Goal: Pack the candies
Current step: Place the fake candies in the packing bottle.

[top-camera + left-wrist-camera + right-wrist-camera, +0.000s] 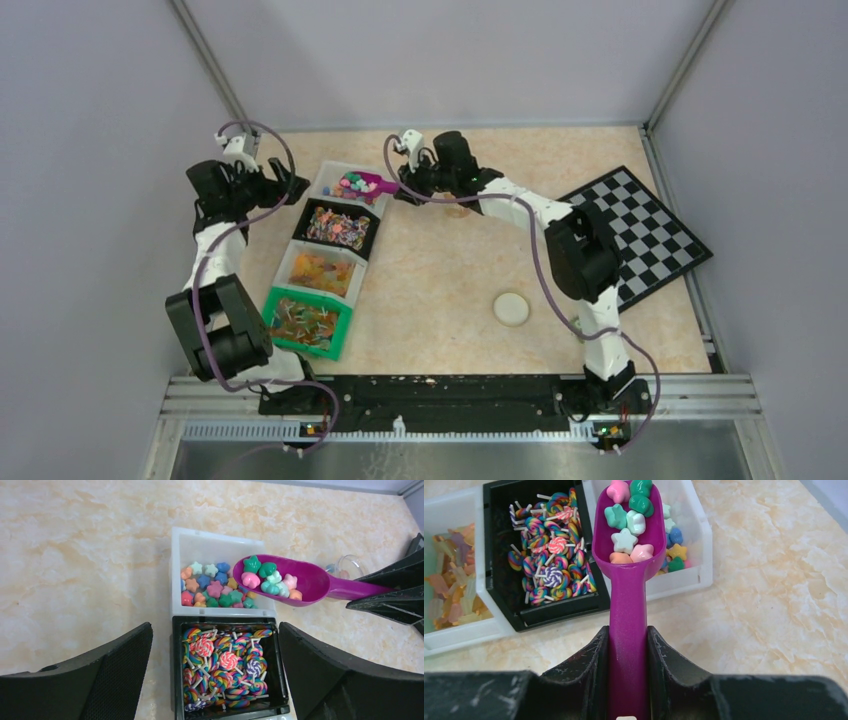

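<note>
The candies are small star and blob shapes in pink, green, blue and orange. Several of them lie in the bowl of a magenta scoop [628, 605], which hovers over the white bin [220, 540]; more candies [215, 587] fill that bin. My right gripper [628, 650] is shut on the scoop's handle. In the top view the scoop [368, 184] sits at the far end of the bin row, the right gripper [405, 183] just right of it. My left gripper [215, 675] is open, its fingers standing apart in the air left of the bin row, touching nothing.
Nearer in the row stand a white bin of orange pieces [320, 270] and a green bin [308, 322]. A round cream lid [511, 308] lies mid-table. A checkerboard [640, 235] lies at the right. A clear jar [346, 565] stands behind the scoop handle.
</note>
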`<action>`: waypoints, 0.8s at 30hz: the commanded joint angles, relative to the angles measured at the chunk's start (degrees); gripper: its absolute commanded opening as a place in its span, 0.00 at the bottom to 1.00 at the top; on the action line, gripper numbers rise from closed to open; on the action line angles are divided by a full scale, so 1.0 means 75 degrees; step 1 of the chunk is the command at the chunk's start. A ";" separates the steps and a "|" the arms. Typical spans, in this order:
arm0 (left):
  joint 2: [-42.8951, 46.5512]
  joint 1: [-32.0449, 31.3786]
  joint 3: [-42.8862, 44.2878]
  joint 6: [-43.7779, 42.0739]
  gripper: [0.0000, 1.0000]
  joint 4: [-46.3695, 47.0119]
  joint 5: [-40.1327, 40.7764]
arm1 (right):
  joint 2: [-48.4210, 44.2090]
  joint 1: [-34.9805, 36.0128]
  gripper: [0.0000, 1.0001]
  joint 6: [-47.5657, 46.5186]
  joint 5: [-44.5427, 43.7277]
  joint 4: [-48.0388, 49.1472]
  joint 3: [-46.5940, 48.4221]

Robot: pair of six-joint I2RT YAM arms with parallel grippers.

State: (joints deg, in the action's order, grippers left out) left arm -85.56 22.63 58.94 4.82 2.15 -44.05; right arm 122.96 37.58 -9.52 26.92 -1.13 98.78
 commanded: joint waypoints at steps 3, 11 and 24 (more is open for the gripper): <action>0.0702 0.0018 0.0337 0.0563 0.99 0.0045 -0.0110 | -0.1448 -0.0135 0.00 0.0363 0.0237 0.1156 -0.0789; 0.1441 -0.0078 0.0170 0.1804 0.99 0.0121 -0.0303 | -0.2647 -0.0206 0.00 0.0601 0.0121 0.1583 -0.2183; 0.2374 -0.0475 -0.0189 0.2714 0.99 -0.0501 -0.1296 | -0.4989 -0.0279 0.00 0.0749 -0.0446 0.1847 -0.4488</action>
State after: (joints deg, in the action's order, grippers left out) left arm -70.65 20.45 58.22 23.97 -0.30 -49.80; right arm 92.58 36.18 -4.62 24.77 8.12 68.18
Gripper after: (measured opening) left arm 0.987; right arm 0.270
